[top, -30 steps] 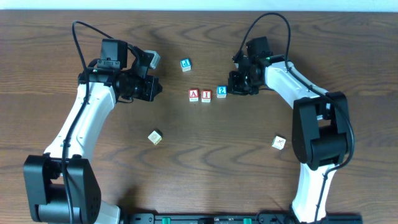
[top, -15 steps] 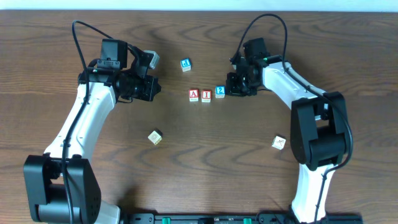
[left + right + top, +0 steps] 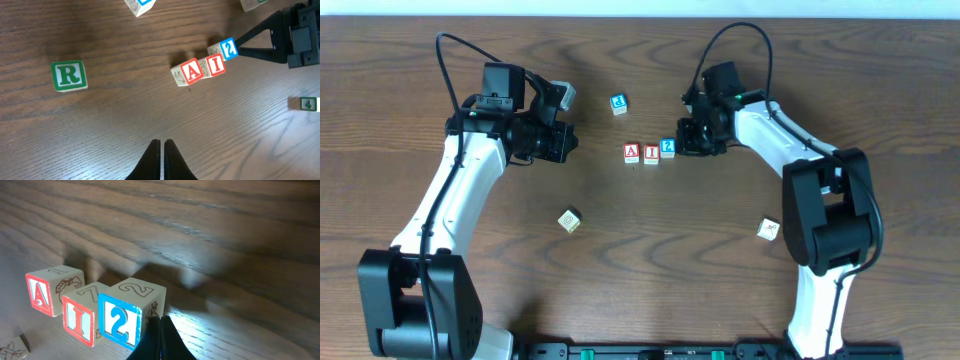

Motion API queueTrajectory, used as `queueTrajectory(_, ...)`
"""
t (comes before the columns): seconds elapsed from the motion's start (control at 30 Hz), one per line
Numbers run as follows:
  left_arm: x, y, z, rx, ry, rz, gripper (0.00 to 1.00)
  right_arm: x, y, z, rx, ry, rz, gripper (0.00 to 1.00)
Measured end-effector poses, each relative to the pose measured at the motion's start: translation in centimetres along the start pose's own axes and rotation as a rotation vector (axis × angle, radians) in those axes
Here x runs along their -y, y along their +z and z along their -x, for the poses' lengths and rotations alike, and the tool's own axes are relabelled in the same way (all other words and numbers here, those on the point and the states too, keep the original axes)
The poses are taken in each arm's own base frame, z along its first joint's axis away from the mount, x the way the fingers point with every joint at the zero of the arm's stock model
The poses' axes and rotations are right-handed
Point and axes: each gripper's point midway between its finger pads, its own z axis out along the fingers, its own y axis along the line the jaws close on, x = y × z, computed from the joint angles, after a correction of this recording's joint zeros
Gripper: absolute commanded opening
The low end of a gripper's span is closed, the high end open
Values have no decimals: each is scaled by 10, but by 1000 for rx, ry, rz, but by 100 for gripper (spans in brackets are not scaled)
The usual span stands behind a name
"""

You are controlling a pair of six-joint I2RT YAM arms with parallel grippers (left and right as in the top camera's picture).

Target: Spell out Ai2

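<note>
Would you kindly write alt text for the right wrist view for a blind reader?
Three wooden cubes stand in a row on a dark wooden table: red A cube, red I cube, blue 2 cube. The right gripper, shut, sits at the bottom edge close beside the 2 cube's right side.

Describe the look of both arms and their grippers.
The left arm and right arm match: white shells, black joints and bases, a black cable looping over each wrist. The left gripper and right gripper have slim, dark, tapering fingers.

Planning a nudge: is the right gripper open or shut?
Shut: the right gripper shows its fingers together, no gap, beside the 2 cube.
</note>
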Motion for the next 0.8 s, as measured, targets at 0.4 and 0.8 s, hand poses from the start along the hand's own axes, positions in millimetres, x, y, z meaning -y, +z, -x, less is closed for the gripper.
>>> queueTrajectory(0.4, -7, 16, -28, -54, -24, 15, 6, 10, -1, -18, -70, 33, -55, 1)
queueTrajectory(0.8, 27, 59, -51, -92, 127, 47, 6, -10, -70, -22, -8, -49, -148, 2)
